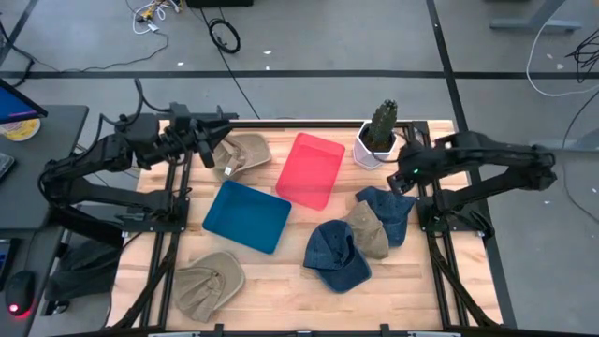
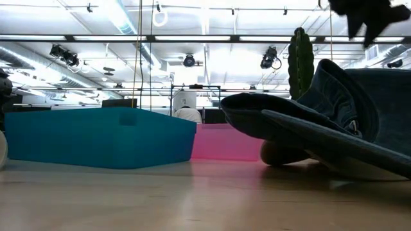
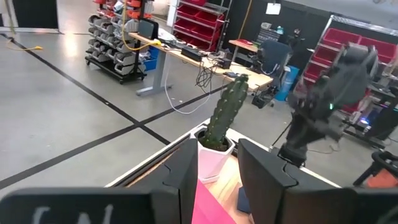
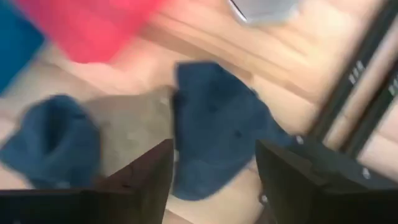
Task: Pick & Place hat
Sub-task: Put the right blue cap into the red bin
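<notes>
The right claw [image 4: 214, 163] hovered open over the dark blue hat [image 4: 217, 124], which lay overlapping a khaki hat [image 4: 134, 124] on the table [image 1: 281, 271]. A descent risked snagging both hats. The left claw [image 1: 208, 150] waited open over another khaki cap [image 1: 245, 152].

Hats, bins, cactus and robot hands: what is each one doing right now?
Blue bin: empty.
Red bin: empty.
Dark blue hat: lying on table.
Blue hat: under right gripper, untouched.
Tan hat: lying near front edge.
Cactus: upright in pot.
Right gripper: open.
Left gripper: open, empty.
</notes>
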